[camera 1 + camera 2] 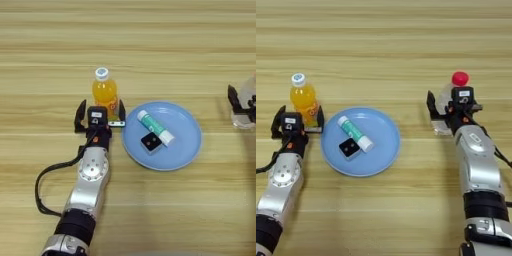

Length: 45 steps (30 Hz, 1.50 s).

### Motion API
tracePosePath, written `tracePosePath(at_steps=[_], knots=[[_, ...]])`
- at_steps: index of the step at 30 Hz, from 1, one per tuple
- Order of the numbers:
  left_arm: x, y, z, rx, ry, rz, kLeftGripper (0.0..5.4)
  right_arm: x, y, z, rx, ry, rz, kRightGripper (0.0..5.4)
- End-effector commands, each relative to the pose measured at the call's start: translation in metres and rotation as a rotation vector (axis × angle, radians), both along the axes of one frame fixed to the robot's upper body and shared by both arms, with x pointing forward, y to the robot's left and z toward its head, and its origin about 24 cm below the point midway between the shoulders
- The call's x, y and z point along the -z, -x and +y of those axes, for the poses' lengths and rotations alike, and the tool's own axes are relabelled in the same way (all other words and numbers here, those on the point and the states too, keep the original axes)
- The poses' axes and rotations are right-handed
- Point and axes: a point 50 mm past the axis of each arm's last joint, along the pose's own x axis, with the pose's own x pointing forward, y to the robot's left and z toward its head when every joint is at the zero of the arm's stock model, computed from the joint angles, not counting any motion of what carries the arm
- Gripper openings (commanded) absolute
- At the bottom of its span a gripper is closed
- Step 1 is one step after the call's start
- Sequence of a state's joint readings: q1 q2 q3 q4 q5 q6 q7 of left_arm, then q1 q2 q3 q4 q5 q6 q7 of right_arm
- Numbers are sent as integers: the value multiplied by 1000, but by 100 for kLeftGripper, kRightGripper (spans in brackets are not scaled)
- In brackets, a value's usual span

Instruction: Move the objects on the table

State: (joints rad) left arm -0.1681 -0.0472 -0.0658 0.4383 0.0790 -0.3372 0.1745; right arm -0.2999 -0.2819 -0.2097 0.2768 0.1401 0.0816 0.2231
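Wood planks run sideways under me, a broad light-brown table (150, 50) filling both views. Between my two arms sits a blue plate (383, 145), and in it lie the white-and-green stick tube (355, 133), slanted across the middle, and the small black square block (349, 148) just beside the tube's lower end, toward me. My left gripper (99, 113) rests on the wood just left of the plate's rim, its two black fingers (80, 116) spread wide apart, and the small orange-drink bottle with white cap (104, 90) stands upright at the far side of that gap, close to the right-hand finger; whether that finger touches it I cannot tell. My right gripper (452, 111) is well off to the right of the plate, fingers apart as well, with the clear bottle with red cap (451, 98) upright between them; I cannot tell whether they press on it. Beyond both bottles the boards lie bare all the way to the far edge of the view, and there is open wood between the plate and my right fingers, and more in front of the plate, nearer my body.
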Motion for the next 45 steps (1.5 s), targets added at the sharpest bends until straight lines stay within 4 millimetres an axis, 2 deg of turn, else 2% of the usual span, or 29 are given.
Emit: tracePosePath(at_steps=[1,11,18,22,32,38,45], knots=[[-2,1,-9,3,19,-3,540,-1,-2,1,-7,-21,19,529],[-3,1,-7,0,18,-4,540,9,3,-3,15,-57,68,539],[-4,2,-7,0,17,-6,540,16,16,-6,30,-62,80,539],[-4,2,-7,0,17,-6,540,24,34,-7,26,-28,108,539],[-5,2,-7,-1,15,-7,540,26,74,-1,-22,17,173,539],[-6,2,-7,-1,14,-7,540,27,102,15,-130,45,246,539],[-6,1,-7,-2,13,-6,540,21,125,41,-329,74,321,539]])
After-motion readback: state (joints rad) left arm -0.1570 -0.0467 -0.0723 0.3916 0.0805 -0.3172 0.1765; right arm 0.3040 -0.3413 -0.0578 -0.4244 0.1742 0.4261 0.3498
